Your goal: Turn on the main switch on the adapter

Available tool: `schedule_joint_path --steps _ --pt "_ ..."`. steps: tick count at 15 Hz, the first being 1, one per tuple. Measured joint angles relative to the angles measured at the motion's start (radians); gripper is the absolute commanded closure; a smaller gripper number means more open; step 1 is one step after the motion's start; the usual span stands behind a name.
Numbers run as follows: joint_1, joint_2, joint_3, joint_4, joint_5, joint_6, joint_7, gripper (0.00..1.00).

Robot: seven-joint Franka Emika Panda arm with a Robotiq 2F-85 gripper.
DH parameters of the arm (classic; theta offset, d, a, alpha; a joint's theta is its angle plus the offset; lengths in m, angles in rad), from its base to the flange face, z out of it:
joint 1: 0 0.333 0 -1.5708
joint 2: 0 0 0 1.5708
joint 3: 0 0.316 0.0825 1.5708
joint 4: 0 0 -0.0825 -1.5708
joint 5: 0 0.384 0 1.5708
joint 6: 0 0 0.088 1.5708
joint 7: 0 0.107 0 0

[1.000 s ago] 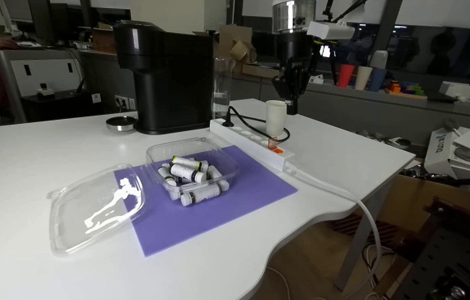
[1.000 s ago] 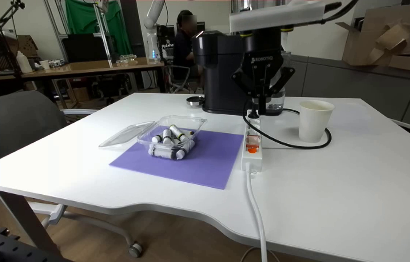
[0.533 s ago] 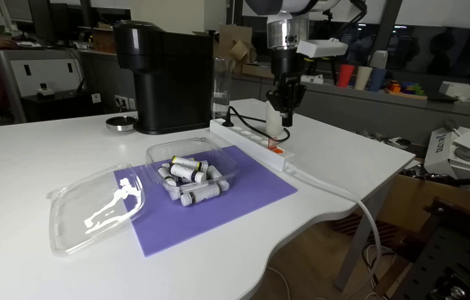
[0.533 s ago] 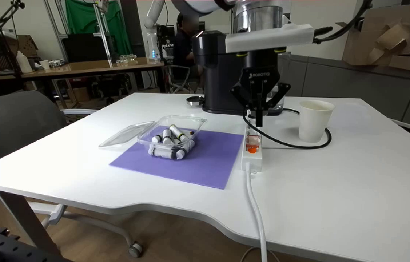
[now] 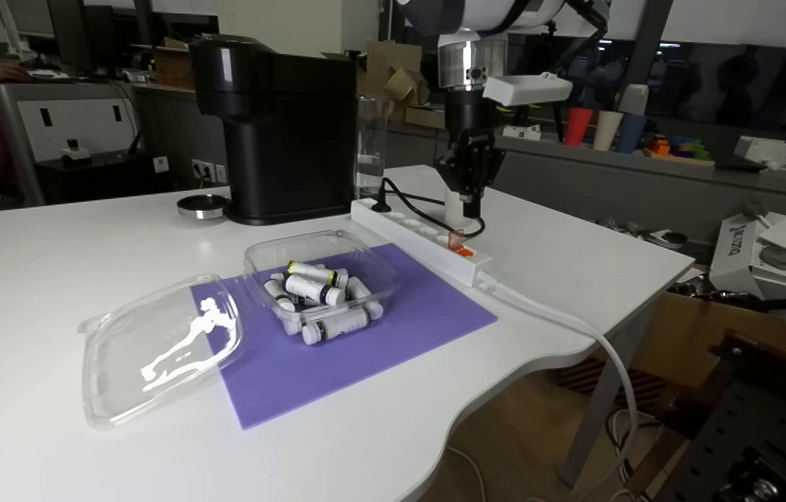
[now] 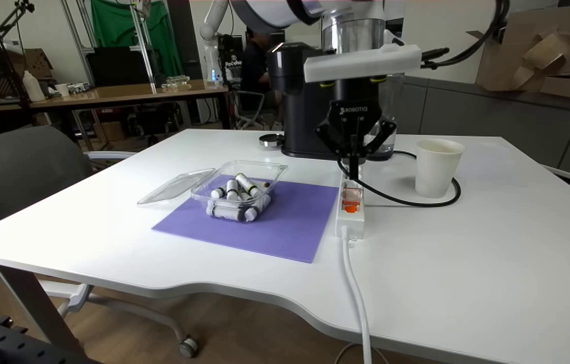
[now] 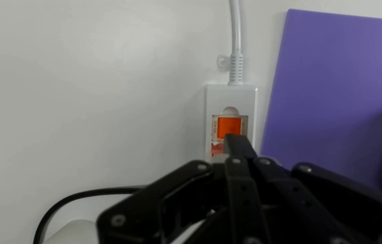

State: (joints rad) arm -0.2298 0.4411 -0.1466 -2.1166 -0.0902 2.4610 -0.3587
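Firstly, gripper [image 7: 240, 142]: black, pointing down over the adapter [image 5: 413, 242], tips apart from it; jaws clenched together. Adapter: white power strip, flat on the desk [image 6: 492, 253]. Main switch [image 7: 228, 127]: orange, at the adapter's corded end; in the wrist view, 11 o'clock from the tips. White cord [image 7: 235, 30]: leaving the adapter at 12 o'clock, same view. Purple sheet [image 7: 336, 84]: 3 o'clock, just beside the adapter. In an exterior view, from the switch: white cup [image 6: 439, 172], 2 o'clock; clear container [image 6: 264, 171] of small bottles [image 6: 232, 189], 9 o'clock; black coffee machine [image 6: 306, 114], 11 o'clock.
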Motion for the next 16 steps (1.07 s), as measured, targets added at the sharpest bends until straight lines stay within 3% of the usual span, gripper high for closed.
schedule_joint_path --steps 3,11,16 --pt "0.001 0.0 0.002 -0.009 -0.012 0.028 -0.001 1.0" --pt "0.011 0.0 0.001 -0.113 -0.05 0.271 0.007 1.0" --pt "0.011 0.0 0.0 -0.152 -0.049 0.325 0.009 1.0"
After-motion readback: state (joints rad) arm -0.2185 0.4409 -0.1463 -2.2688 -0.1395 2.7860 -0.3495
